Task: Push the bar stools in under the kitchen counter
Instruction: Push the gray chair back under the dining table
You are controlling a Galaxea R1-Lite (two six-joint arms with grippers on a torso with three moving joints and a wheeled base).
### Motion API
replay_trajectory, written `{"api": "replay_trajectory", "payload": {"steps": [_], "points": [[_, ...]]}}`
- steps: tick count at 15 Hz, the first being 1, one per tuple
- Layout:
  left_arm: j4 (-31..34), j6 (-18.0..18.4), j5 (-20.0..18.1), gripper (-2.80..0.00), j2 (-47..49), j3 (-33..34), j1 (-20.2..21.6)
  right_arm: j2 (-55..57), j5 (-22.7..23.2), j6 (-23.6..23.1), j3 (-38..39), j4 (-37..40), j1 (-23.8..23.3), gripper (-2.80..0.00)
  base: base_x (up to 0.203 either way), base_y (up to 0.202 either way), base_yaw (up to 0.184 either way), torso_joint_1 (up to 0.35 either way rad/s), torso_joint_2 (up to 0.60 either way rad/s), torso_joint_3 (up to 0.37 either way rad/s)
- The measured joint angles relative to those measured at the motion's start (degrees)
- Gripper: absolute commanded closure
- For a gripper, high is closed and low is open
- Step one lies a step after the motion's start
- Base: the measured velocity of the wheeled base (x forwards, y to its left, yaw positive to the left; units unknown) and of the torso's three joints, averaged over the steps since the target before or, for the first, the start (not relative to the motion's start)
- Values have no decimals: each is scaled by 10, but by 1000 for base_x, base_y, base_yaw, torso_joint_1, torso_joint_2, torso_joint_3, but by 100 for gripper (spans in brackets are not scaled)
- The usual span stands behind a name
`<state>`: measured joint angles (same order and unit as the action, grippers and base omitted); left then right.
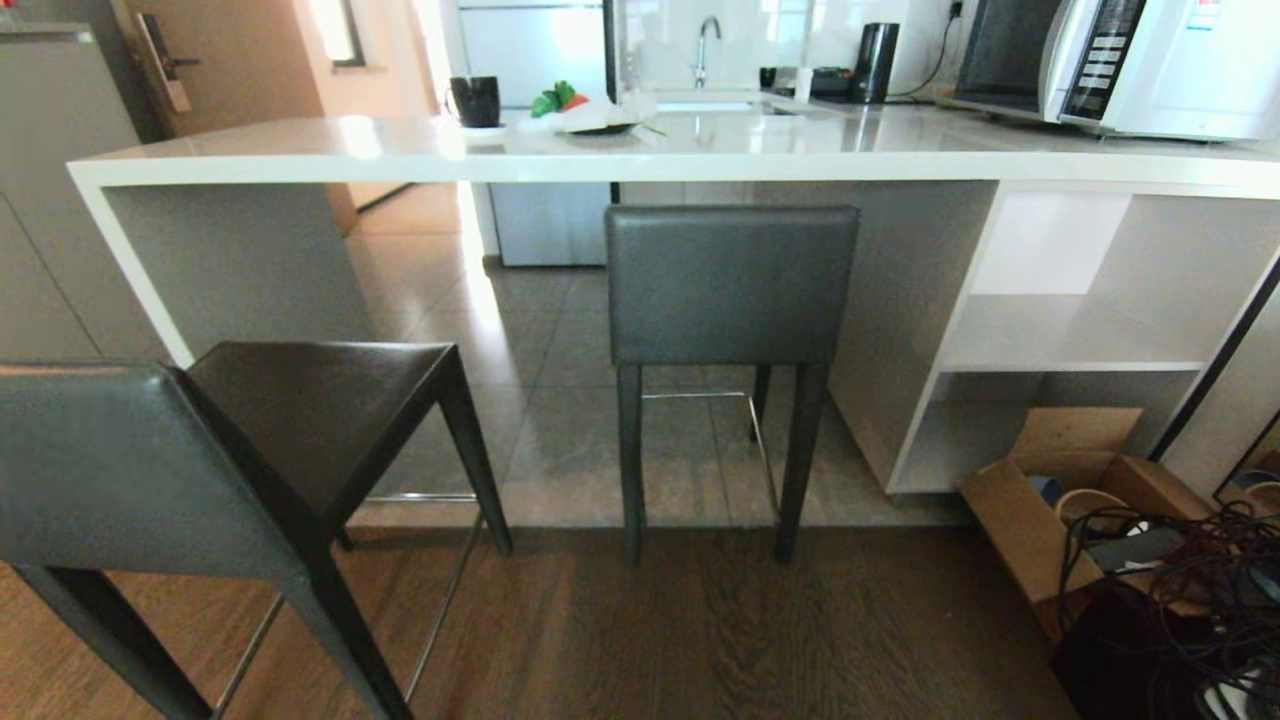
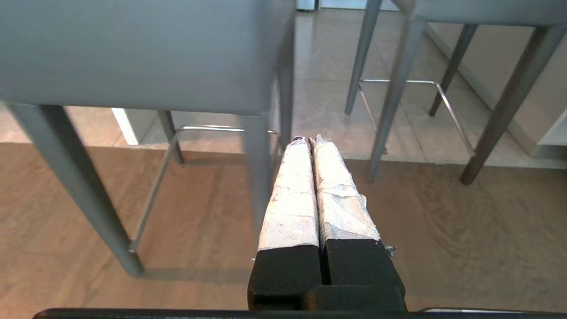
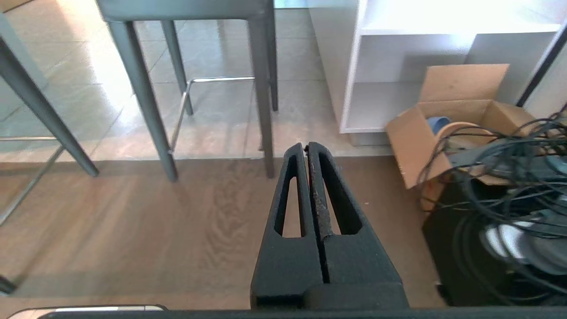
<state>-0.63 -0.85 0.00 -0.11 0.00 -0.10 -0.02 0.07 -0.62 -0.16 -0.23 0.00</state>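
Two dark grey bar stools stand before the white kitchen counter [image 1: 640, 150]. One stool [image 1: 730, 285] sits with its seat under the counter top, only its backrest and legs showing. The other stool [image 1: 230, 440] stands pulled out at the near left, its seat fully in the open. Neither arm shows in the head view. My left gripper [image 2: 308, 141] hangs shut and empty low over the wood floor, just behind the near stool [image 2: 141, 53]. My right gripper [image 3: 305, 147] is shut and empty too, behind the tucked stool's legs [image 3: 263, 88].
An open cardboard box [image 1: 1060, 500] and a tangle of black cables [image 1: 1190, 600] lie on the floor at the right, beside the counter's white shelf unit [image 1: 1060, 340]. On the counter are a microwave [image 1: 1130, 60], a kettle [image 1: 876, 62], a black mug [image 1: 476, 100] and a plate [image 1: 590, 118].
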Motion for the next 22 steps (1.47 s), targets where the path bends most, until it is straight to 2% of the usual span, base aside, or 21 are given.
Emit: {"api": "replay_trajectory", "payload": {"steps": [22], "points": [[0,0,0,0,0,0,1,0,-1,2,0,0,0,0,0,198,-1,3,2,3]]}}
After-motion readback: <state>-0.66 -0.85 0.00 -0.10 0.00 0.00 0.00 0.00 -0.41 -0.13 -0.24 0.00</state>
